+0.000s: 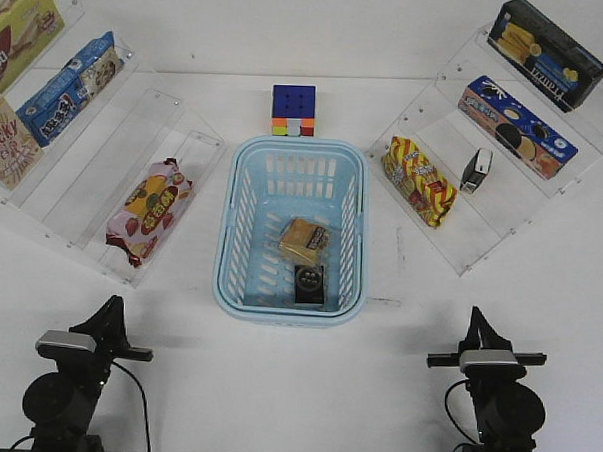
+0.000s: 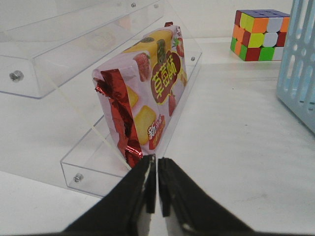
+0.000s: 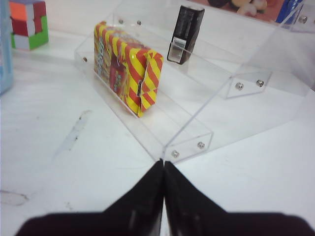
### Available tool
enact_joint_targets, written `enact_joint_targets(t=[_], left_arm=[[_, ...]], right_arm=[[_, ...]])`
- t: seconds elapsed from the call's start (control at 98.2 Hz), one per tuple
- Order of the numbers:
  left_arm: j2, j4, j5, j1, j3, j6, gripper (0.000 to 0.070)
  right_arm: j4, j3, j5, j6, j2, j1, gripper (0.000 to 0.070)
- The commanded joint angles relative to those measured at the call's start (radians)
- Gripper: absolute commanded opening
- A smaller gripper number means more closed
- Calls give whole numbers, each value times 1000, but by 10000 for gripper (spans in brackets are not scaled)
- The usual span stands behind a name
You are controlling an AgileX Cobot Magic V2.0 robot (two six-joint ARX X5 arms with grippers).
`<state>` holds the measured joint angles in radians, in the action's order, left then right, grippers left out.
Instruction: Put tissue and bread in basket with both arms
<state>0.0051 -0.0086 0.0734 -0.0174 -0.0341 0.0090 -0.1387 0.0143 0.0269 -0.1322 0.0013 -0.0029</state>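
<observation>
The light-blue basket (image 1: 238,223) stands at the table's middle. Inside it lie the bread (image 1: 304,241), a tan slice stack in clear wrapper, and just in front of it the tissue (image 1: 309,283), a black pack with a round pale mark. My left gripper (image 1: 112,306) is shut and empty, low at the front left, well clear of the basket. My right gripper (image 1: 476,316) is shut and empty at the front right. In the left wrist view the gripper (image 2: 157,161) points at a pink-red snack bag (image 2: 147,93), with the basket's wall (image 2: 301,64) beside it.
Clear shelves stand left and right. The left one holds the pink-red snack bag (image 1: 150,207) and boxes. The right one holds a red-yellow striped pack (image 1: 419,179), a small upright black pack (image 1: 475,171) and cookie boxes. A colour cube (image 1: 294,111) sits behind the basket.
</observation>
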Motion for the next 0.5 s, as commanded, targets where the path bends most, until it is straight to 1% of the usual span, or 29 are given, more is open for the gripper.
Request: enact_joint_targets(t=[0.0, 0.183, 0.489], left_arm=[[-1, 11, -2, 0, 20, 5, 1], [-1, 11, -2, 0, 20, 5, 1], [-1, 11, -2, 0, 20, 5, 1]], right_arm=[[11, -2, 3, 24, 0, -3, 0], [41, -2, 0, 24, 0, -3, 0], [41, -2, 0, 24, 0, -3, 0]])
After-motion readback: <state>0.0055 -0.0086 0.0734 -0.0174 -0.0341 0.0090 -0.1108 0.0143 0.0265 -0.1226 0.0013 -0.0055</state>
